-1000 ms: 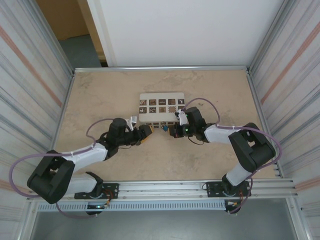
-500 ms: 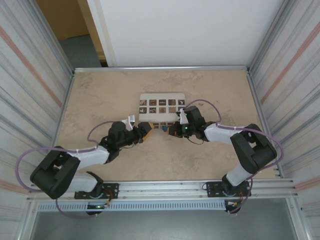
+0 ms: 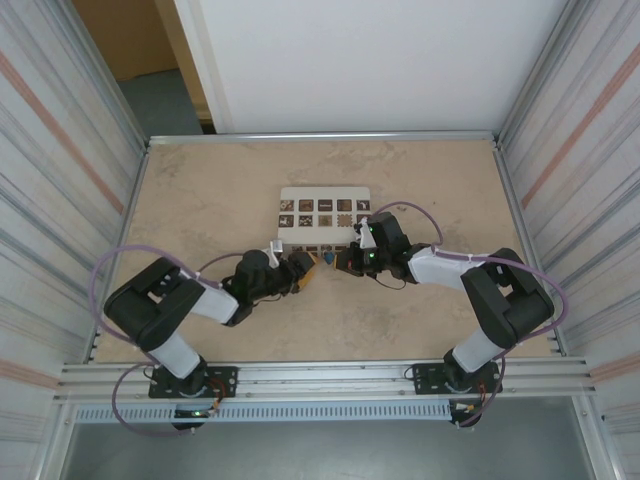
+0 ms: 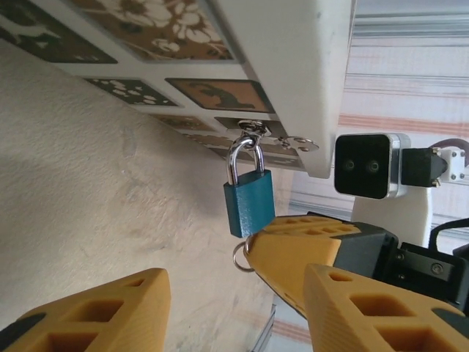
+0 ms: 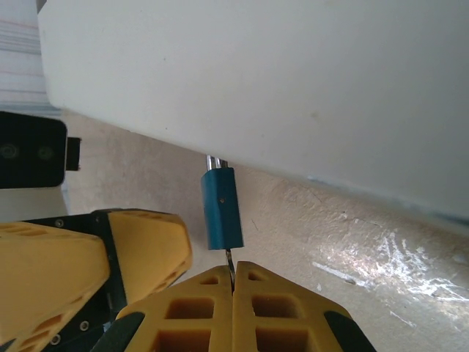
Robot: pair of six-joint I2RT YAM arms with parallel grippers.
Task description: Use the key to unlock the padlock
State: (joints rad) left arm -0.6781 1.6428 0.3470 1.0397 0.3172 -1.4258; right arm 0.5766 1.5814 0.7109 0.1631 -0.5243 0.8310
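A small blue padlock (image 4: pixel 251 202) with a silvery shackle hangs from a hasp on the front of the white box (image 3: pixel 323 197). From above, the padlock (image 3: pixel 325 256) sits between the two grippers. My right gripper (image 5: pixel 233 282) is shut on the key (image 5: pixel 230 260), whose blade enters the bottom of the padlock (image 5: pixel 222 207). The key's ring (image 4: pixel 239 257) sticks out beside the right gripper's yellow fingers (image 4: pixel 308 249). My left gripper (image 4: pixel 234 315) is open just below the padlock, its jaws wide apart with nothing between them. One left finger (image 5: pixel 143 246) stands close beside the lock.
The white box (image 4: pixel 278 44) with dark patterned squares stands mid-table, right above both grippers. Corrugated metal walls (image 3: pixel 60 160) close in the left and right sides. The right gripper (image 3: pixel 340 260) and the left gripper (image 3: pixel 303 268) nearly meet at the box front.
My left arm has folded and pushed its gripper rightward, closer to the padlock. The right gripper has stayed put on the key.
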